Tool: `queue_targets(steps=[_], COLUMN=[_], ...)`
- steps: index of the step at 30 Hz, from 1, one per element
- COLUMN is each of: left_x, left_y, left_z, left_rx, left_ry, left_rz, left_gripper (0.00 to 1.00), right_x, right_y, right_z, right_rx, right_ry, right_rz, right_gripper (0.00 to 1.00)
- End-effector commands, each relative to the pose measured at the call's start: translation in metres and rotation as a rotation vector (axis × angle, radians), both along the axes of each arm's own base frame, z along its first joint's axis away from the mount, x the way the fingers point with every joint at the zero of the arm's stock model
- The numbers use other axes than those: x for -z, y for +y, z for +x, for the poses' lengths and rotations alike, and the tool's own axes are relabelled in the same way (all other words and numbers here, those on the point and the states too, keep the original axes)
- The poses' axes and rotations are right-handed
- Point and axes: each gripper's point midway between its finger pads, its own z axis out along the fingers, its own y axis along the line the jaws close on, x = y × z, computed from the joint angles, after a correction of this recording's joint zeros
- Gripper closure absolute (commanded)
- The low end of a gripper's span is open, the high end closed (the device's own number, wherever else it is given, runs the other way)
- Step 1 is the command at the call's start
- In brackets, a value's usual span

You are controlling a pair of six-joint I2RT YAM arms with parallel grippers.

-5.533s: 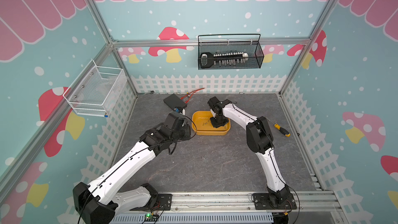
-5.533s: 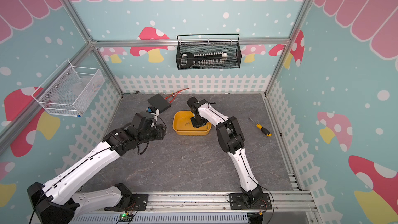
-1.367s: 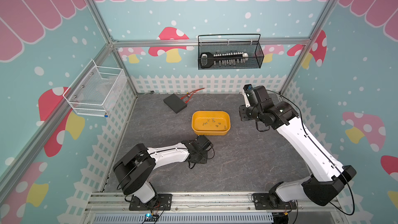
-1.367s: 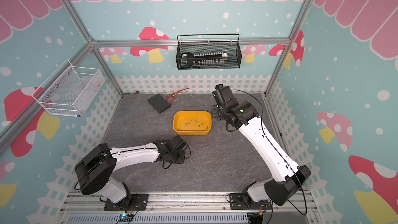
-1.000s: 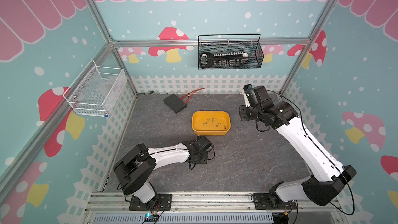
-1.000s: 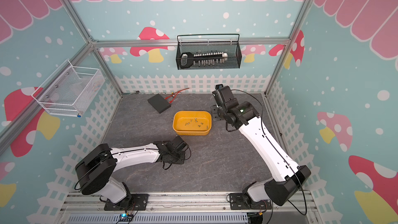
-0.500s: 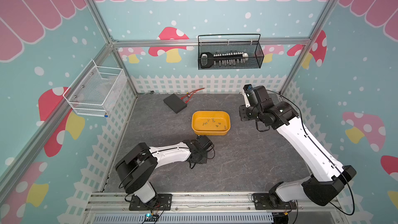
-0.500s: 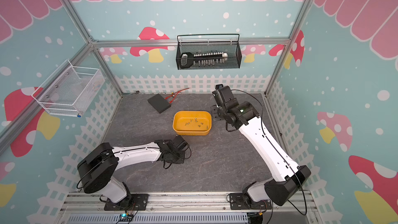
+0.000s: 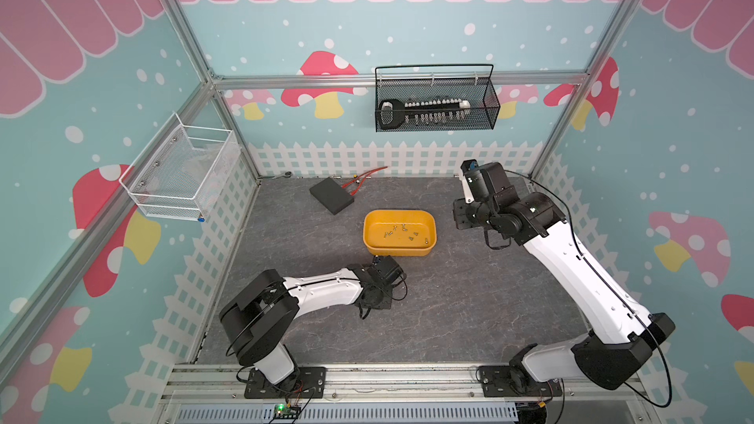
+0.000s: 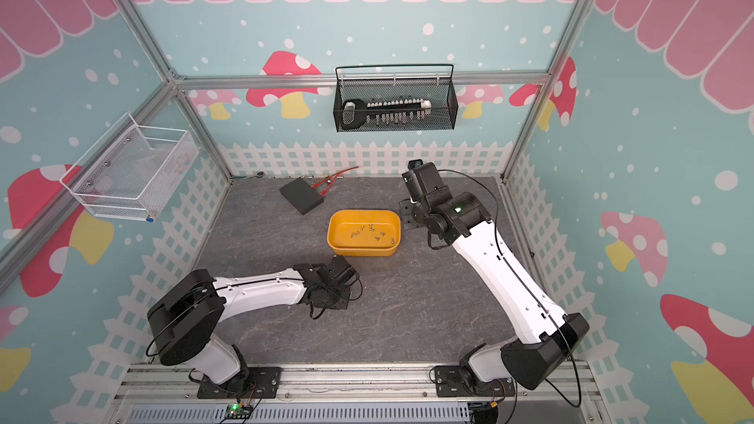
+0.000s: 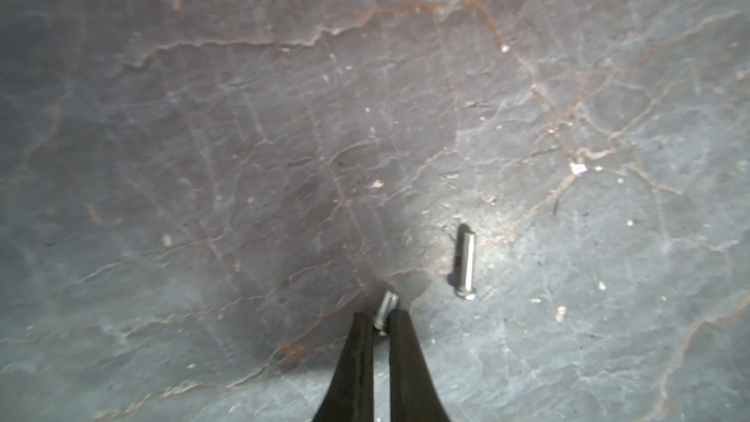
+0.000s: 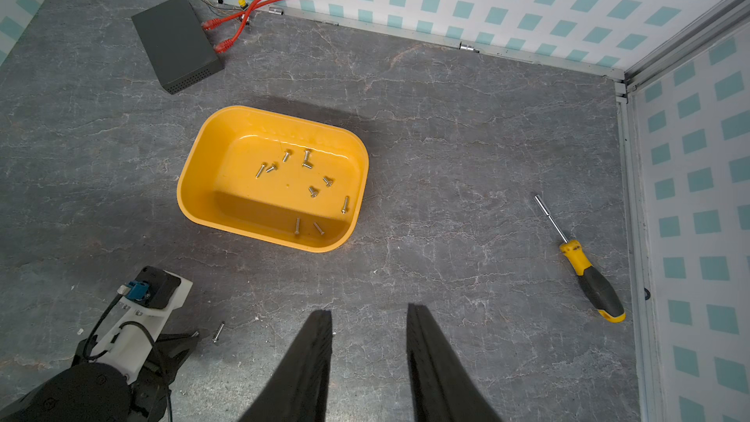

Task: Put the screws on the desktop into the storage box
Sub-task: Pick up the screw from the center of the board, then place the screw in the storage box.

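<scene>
- On the desktop [image 9: 449, 320], centre-far, you see the storage box [image 9: 399, 232] holding ten screws [image 12: 307, 155].
- Right of it, your right gripper [image 12: 369, 318] hovers, jaws apart, empty.
- Near the box, your left gripper [image 11: 381, 320] pinches one screw [image 11: 387, 305]; a loose screw [image 11: 466, 263] lies just beside.

Screws [image 9: 404, 227] in storage box [image 9: 400, 250] on desktop [image 9: 469, 312], black box [image 9: 330, 195] behind-left.

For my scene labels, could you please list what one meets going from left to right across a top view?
White wire basket, black box, yellow tub, right arm.
</scene>
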Motion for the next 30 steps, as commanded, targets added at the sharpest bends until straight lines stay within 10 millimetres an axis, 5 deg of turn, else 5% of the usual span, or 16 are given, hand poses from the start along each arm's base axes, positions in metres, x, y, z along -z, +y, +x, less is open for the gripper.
queue_targets(steps=[1, 9, 16, 23, 30], left_x=[-0.032, -0.122, -0.178, -0.192, -0.169], left_y=[0.005, -0.001, -0.019, -0.031, -0.036], left_z=[0.013, 0.036, 0.082, 0.137, 0.171], left_rx=[0.001, -0.005, 0.024, 0.026, 0.021], left_ry=[-0.083, -0.239, -0.326, -0.359, -0.33], left_rz=[0.03, -0.028, -0.081, -0.096, -0.097], left_gripper=[0.96, 0.96, 0.96, 0.97, 0.98], right_x=[-0.005, -0.005, -0.005, -0.008, -0.005], right_y=[-0.001, -0.001, 0.001, 0.004, 0.004], right_z=[-0.002, -0.002, 0.0, 0.003, 0.004], right_rx=[0.006, 0.006, 0.003, -0.006, -0.005], right_ry=[-0.008, -0.009, -0.005, -0.011, -0.006], right_rz=[0.014, 0.015, 0.015, 0.017, 0.014], right_gripper=[0.63, 0.63, 0.63, 0.63, 0.63])
